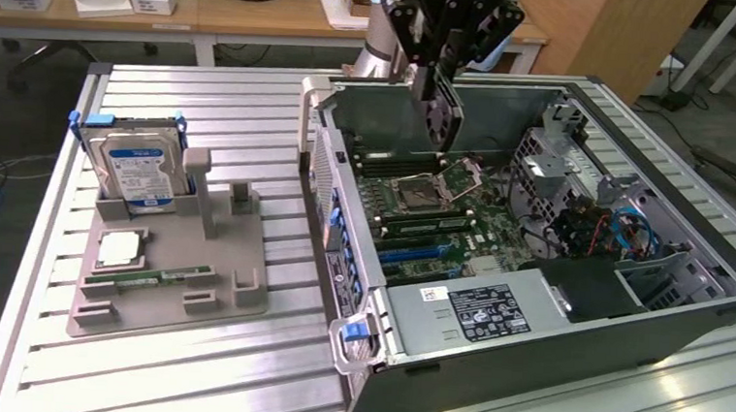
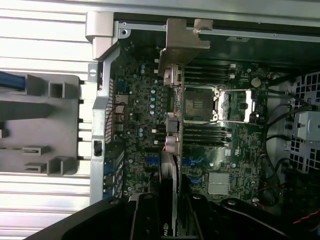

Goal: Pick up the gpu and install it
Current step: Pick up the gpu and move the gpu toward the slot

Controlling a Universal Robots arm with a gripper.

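Nearest, at six o'clock in the exterior view: open computer case [image 1: 565, 361] lying on its side on the slatted metal surface [image 1: 200, 389], with a labelled power supply [image 1: 477, 311] at the near end. At eight o'clock, beside the case and not touching it: grey holder [image 1: 197, 252] carrying an upright hard drive [image 1: 141, 176], a pale square chip [image 1: 121, 247] and a green memory stick [image 1: 162, 275]. Farther in, at centre: motherboard [image 1: 451, 222] with its processor socket [image 1: 421, 192] and blue slots [image 1: 410, 256]. Above that, toward twelve o'clock: tool [image 1: 437, 80] clamped on the gpu [image 1: 444, 124] by fingers [image 2: 145, 220] on both flat faces. Held on edge, hanging over the motherboard, not seated in any slot, silver bracket [image 2: 185, 37] at the end away from the fingers. Beyond, at eleven o'clock: wooden desks [image 1: 264, 19].
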